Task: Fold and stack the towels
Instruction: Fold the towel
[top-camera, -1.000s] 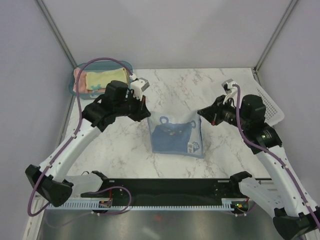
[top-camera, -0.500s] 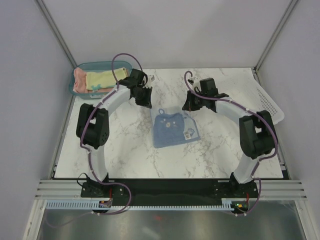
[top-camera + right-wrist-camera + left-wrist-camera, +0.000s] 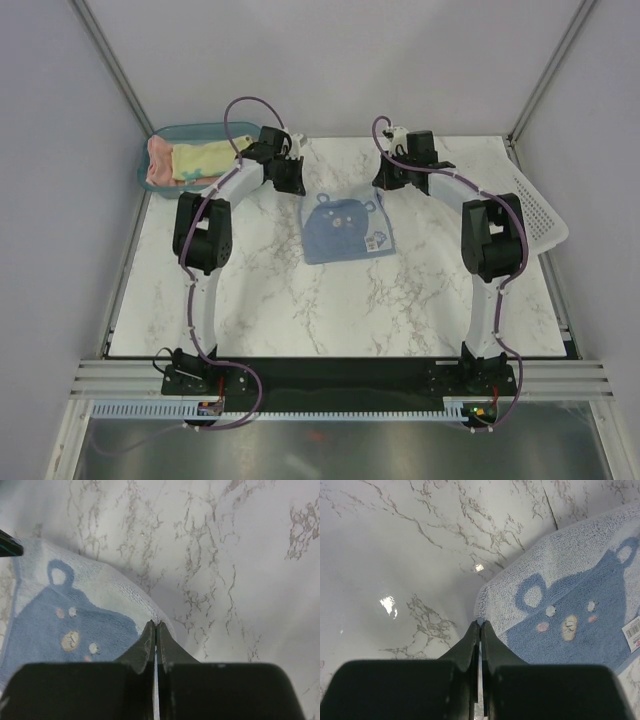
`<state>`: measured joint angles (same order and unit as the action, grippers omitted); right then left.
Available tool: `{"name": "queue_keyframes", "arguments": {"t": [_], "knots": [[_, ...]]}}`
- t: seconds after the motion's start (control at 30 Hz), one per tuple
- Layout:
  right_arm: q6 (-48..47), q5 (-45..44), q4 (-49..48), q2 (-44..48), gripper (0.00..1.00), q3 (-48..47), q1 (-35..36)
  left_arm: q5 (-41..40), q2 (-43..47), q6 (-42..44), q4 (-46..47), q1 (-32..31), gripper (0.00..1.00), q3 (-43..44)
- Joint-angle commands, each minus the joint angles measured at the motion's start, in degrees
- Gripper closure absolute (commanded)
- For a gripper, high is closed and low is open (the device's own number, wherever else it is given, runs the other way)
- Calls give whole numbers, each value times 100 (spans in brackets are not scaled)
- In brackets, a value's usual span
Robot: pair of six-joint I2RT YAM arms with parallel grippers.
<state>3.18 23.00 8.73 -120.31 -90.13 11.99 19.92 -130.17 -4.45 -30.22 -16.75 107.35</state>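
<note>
Right, on the top camera the light blue towel (image 3: 346, 228) is being laid flat on the marble table (image 3: 250, 300) between my two tools, bear print up. Its far corners meet the left gripper (image 3: 298, 190) and the right gripper (image 3: 381, 190). The teal bin (image 3: 142, 178), holding the salmon-pink towel (image 3: 156, 160) and the pale yellow towel (image 3: 208, 157), sits well off the left gripper's outer side. The white perforated basket (image 3: 545, 215) lies out past the right one. On the left wrist camera the jaws are pressed together with only a sliver between them. The towel's corner runs right into the tips, so I judge it pinched there, with the cloth spreading ahead and to the tool's right. The right wrist camera shows the mirror of that: jaws closed to a slit on the other far corner, cloth fanning off to the tool's left. I read this as the end of spreading the towel out, with this towel not yet on any stack. To do it well I would lower both far corners evenly and together to the table so the towel lies flat before any fold. I would release only once the cloth rests down. If one arm leads, the towel will skew.
</note>
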Motion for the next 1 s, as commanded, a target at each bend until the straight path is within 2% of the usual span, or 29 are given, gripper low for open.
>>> {"name": "queue_keyframes", "arguments": {"t": [0.0,0.13,0.2,0.23,0.27,0.3,0.33,0.43,0.57,0.63,0.73,0.77,0.83,0.87,0.97], "knots": [[-448,-50,-109,-203,100,-233,-65,-85,-44,366,358,-21,98,313],[-564,-130,-205,-291,100,-312,-83,-112,-52,410,455,-21,98,339],[-564,54,-135,-352,97,-400,-100,-32,-61,383,464,-12,93,339],[-529,55,-91,-414,94,-522,-100,-67,-61,331,455,-21,79,330],[-494,64,-56,-440,87,-584,-100,-181,-53,296,464,-21,71,296],[-468,29,-4,-467,69,-637,-100,-234,-44,269,455,-12,64,287],[-433,-154,-12,-467,63,-681,-100,-261,-9,243,455,-3,57,269],[-318,-314,-56,-432,57,-734,-100,-453,35,234,464,5,50,269],[-81,-630,-65,-406,52,-778,-100,-692,245,93,473,-3,49,252],[7,-779,-12,-362,52,-787,-100,-726,395,58,482,-30,48,173],[287,-973,137,-152,59,-752,-74,-631,790,-160,517,-91,48,-38],[358,-999,259,-81,67,-743,-56,-569,948,-266,534,-109,49,-274],[499,-1061,383,190,74,-621,92,-586,1431,-730,640,-214,51,-617],[508,-1087,436,297,81,-551,154,-473,1598,-907,718,-249,51,-1045],[771,-1176,612,727,90,-129,392,-95,2223,-1488,1079,-442,57,-1985]]}}
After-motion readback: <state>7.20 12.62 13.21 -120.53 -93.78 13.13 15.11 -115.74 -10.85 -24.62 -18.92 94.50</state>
